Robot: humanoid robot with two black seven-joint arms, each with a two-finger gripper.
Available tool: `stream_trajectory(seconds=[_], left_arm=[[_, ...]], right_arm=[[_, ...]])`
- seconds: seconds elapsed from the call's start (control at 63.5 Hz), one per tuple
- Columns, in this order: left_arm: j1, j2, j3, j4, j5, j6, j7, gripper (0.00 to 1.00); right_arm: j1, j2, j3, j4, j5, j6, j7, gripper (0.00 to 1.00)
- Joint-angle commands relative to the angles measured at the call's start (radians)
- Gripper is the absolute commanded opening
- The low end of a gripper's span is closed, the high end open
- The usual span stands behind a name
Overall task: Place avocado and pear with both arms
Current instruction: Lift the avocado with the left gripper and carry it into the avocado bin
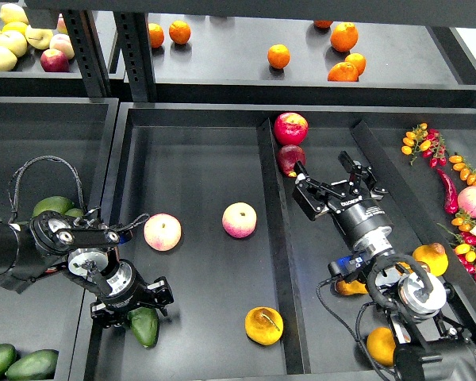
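avocado (pixel 145 326) under L tool (pixel 132 304)

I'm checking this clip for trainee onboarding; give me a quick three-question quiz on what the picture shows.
1. True or false: the left gripper is down at the avocado.
2. Which lies nearer the pear: A) the avocado, B) the oranges on the upper shelf?
3. Fill in: the right gripper is ____, holding nothing.

Key: 1 true. 2 A. 3 open; it hovers beside the dark red fruit.
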Motion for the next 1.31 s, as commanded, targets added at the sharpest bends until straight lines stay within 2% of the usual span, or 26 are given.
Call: stream_trajectory(seconds=[0.0, 0.189, 0.41, 0.567, 0.803, 1.008, 1.229, 1.292], left_arm=[[0.002, 0.005, 0.001, 0.001, -0.004, 0.000, 0.000, 0.61], [0.005, 0.011, -0.001, -0.005, -0.031, -0.003, 0.000, 0.45], [-0.002, 0.011, -0.004, -0.018, -0.036, -0.011, 0.000, 0.35], [-0.034, 0.040, -0.010, -0.054, -0.038, -0.023, 0.000, 0.34], [-0.130, 0.119, -0.012, -0.105, -0.059, -0.087, 0.000, 0.34], [-0.209, 0.189, -0.013, -0.137, -0.073, -0.087, 0.000, 0.34], [-0.274, 0.309, -0.004, -0.156, -0.085, -0.087, 0.000, 0.35], [-0.281, 0.378, -0.001, -0.159, -0.079, -0.087, 0.000, 0.35]], right_arm=[[0.000, 0.000, 0.002, 0.000, 0.000, 0.003, 0.000, 1.00], [0.000, 0.000, 0.002, 0.000, 0.000, 0.003, 0.000, 1.00], [0.000, 0.000, 0.002, 0.000, 0.000, 0.005, 0.000, 1.00], [-0.002, 0.000, 0.002, 0.000, 0.000, 0.005, 0.000, 1.00], [-0.002, 0.000, 0.002, 0.000, 0.000, 0.005, 0.000, 1.00], [-0.006, 0.000, 0.002, 0.001, 0.002, 0.006, 0.000, 1.00], [-0.005, 0.000, -0.002, 0.005, 0.003, 0.008, -0.002, 1.00], [0.002, 0.000, 0.002, 0.005, 0.005, 0.012, -0.003, 1.00]])
